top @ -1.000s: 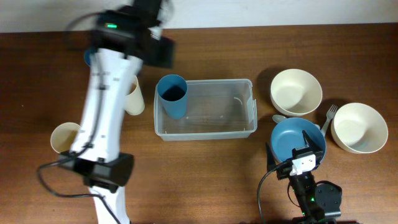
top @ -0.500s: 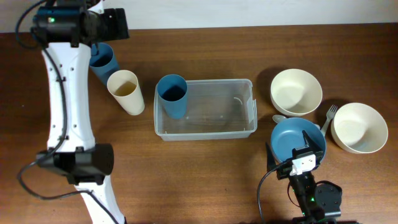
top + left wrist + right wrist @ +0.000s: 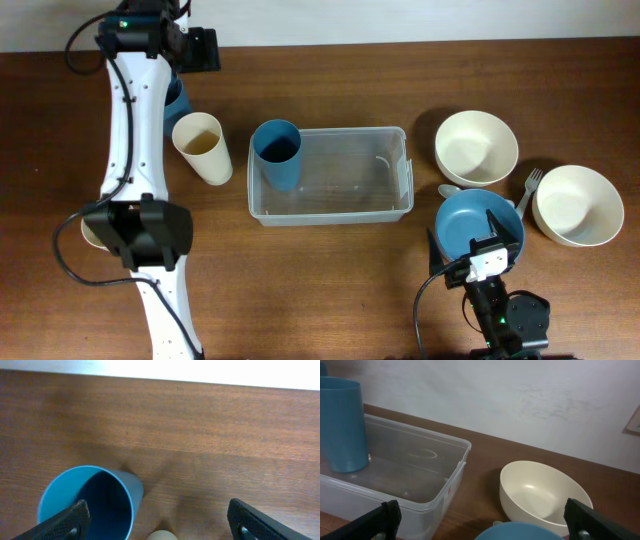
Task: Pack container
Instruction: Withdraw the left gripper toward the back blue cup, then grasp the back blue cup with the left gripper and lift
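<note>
Since a second ago the left arm [image 3: 135, 130] has swung off the cream cup [image 3: 200, 147] it then partly covered. It now runs straight up the left side of the bench [image 3: 330, 290], with its elbow over the spot where a second cream cup showed. The container [image 3: 350, 185], the bowls and the right arm lie as they did. The left gripper [image 3: 157, 521] hangs released, fingers [image 3: 60, 520] spread wide, above a blue cup [image 3: 87, 502] near the far left corner, grasping nothing. Counted left to right, there are two blue cups, that one and another [image 3: 276, 153] standing upright in the container. One cream cup is in plain view, there is one container, and there are two cream bowls, the nearer-centre one [image 3: 476, 147] and the far-right one [image 3: 578, 205]. There is also one blue bowl [image 3: 478, 222], and one fork [image 3: 528, 190] lies between the cream bowls. The container sits at the middle of the bench, just right of the cream cup. It is a clear, translucent rectangle with rounded corners and a raised rim, the wood showing through its floor, and it is bare apart from the blue cup at its left end. The right gripper [image 3: 487, 520] is released too, fingers wide, over the near edge of the blue bowl with nothing between them.
</note>
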`<state>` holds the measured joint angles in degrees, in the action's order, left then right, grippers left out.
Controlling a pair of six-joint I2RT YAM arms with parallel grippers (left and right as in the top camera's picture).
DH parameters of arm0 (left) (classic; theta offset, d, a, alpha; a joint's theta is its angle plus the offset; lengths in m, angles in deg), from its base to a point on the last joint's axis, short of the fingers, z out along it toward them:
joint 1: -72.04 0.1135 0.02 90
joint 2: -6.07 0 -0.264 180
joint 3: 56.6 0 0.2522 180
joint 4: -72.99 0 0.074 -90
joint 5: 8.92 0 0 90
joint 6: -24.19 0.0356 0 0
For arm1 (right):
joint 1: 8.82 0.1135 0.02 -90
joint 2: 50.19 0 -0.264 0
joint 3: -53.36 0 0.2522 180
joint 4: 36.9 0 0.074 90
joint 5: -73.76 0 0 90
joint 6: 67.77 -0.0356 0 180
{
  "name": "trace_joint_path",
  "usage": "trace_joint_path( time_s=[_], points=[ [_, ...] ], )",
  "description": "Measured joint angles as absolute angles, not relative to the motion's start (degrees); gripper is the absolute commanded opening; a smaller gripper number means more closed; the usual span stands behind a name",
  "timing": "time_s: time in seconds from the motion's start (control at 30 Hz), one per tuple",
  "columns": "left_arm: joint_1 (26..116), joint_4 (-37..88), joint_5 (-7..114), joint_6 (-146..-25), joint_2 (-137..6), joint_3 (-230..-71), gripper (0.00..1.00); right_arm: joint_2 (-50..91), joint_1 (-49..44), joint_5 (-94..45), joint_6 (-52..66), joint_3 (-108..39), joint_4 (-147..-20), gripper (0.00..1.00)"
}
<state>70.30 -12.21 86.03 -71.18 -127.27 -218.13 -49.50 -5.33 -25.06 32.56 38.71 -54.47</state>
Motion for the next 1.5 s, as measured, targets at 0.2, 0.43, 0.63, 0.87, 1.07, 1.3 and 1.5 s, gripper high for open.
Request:
trace_joint_path(
  time_s=[0.2,0.43,0.63,0.87,1.07,1.3,1.5],
  points=[
    [70.4,-12.3,86.4,-71.2,-129.6,-218.1,0.89,-49.5,-5.3,-25.1,32.5,38.7,-54.5,0.99],
    [71.6,-13.7,87.1,-71.2,-131.7,-218.1,0.89,-49.5,-5.3,-25.1,32.5,38.7,-54.5,1.00],
    [72.4,-14.1,87.3,-71.0,-134.5,-218.1,0.77,-49.5,-5.3,-25.1,32.6,38.7,-54.5,0.99],
    [72.4,-14.2,87.3,-70.5,-135.9,-218.1,0.41,-49.5,-5.3,-25.1,32.6,38.7,-54.5,0.99],
    [72.4,-14.2,87.4,-70.1,-136.0,-218.1,0.35,-49.5,-5.3,-25.1,32.5,38.7,-54.5,0.99],
    [72.4,-14.2,87.5,-70.1,-136.0,-218.1,0.10,-49.5,-5.3,-25.1,32.5,38.7,-54.5,0.99],
    [72.5,-14.3,87.6,-70.0,-136.0,-218.1,0.02,-49.5,-5.3,-25.1,32.6,38.7,-54.5,0.99]
  ],
)
